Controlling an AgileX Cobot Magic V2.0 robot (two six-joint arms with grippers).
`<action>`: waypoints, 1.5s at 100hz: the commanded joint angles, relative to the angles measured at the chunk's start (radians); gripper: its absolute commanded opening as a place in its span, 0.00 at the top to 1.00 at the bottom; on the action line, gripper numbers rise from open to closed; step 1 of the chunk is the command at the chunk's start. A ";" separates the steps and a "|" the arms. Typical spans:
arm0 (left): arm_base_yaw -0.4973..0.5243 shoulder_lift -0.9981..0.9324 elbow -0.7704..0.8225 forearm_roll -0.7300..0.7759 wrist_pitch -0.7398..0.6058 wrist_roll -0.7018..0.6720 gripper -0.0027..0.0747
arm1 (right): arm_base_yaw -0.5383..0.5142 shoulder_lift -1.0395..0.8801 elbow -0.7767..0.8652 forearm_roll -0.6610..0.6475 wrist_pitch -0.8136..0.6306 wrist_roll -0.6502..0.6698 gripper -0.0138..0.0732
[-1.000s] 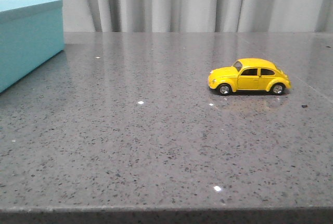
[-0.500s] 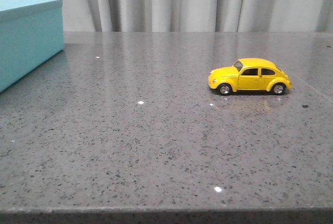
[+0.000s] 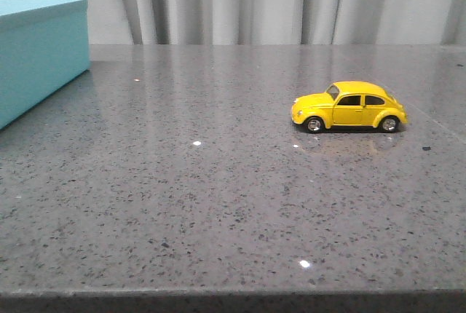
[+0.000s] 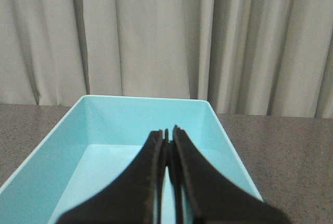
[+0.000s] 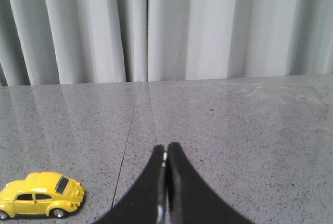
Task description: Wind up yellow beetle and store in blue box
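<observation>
Nothing gripped yet. Beetle upright on the desk, right side, well apart from the box at far left. Best to part the right pincer, descend squarely over the roof, clamp across the body. Both pincers shut and empty; left pincer poised above the open box.

In the front view the blue box is cut off by the left edge, so only its right end is seen, and neither arm is shown there. In the left wrist view the near part of the box is hidden behind the left gripper, whose base is cut by the lower edge. In the right wrist view the nose of the yellow beetle is cropped at the left edge.
</observation>
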 commanded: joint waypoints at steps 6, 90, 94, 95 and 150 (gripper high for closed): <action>0.001 0.078 -0.092 -0.001 -0.069 -0.007 0.99 | -0.005 0.091 -0.091 -0.002 -0.069 -0.002 0.87; 0.001 0.191 -0.188 0.005 -0.080 0.002 0.38 | -0.005 0.250 -0.197 -0.002 -0.092 -0.002 0.40; 0.001 0.191 -0.188 0.005 -0.102 0.002 0.38 | -0.005 0.250 -0.197 -0.002 -0.092 -0.002 0.40; 0.001 0.191 -0.188 0.005 -0.111 0.002 0.38 | -0.005 0.250 -0.197 -0.002 -0.092 -0.002 0.40; 0.001 0.191 -0.188 0.005 -0.154 0.002 0.40 | -0.005 0.259 -0.223 -0.002 -0.094 -0.002 0.40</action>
